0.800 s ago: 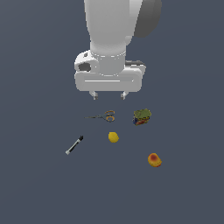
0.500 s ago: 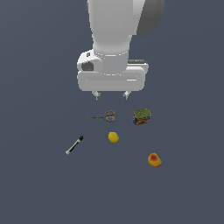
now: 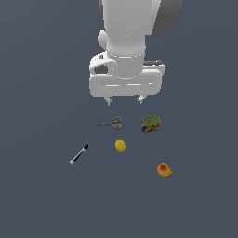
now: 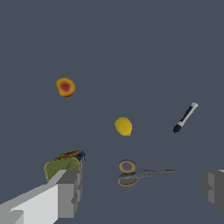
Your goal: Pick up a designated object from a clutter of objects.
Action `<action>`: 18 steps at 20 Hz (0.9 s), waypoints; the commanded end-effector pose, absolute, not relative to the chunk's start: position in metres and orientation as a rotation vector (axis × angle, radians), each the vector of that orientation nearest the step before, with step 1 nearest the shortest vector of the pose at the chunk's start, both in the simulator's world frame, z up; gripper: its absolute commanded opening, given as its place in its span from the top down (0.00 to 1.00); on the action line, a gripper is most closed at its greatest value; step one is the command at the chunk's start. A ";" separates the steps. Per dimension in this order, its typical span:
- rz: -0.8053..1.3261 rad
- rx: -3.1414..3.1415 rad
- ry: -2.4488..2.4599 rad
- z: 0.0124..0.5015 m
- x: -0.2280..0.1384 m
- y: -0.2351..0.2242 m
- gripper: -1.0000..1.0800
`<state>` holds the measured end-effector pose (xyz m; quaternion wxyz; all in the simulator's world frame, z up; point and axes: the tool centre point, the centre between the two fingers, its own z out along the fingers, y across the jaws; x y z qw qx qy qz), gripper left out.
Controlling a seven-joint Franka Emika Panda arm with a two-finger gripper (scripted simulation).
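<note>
On a dark bench, from the exterior view's left: a pen (image 3: 79, 154), scissors (image 3: 109, 123), a lemon (image 3: 121, 146), a green package (image 3: 151, 124), and, farthest right and nearest the camera, the peach-like fruit (image 3: 163, 170). Above, the end effector (image 3: 124, 99) hangs spread wide, holding nothing. The fruit looks light, smooth and round, likely to roll; best gripped across its middle.

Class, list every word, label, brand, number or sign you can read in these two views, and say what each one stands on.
No text can be read in either view.
The green multicoloured package bears printed patches, too small and blurred to read.
The pen, scissors, lemon, peach-like fruit and gripper show no markings.
</note>
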<state>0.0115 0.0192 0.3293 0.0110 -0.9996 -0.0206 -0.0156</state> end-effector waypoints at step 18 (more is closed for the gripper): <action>-0.027 -3.130 -0.317 0.252 0.086 0.085 0.04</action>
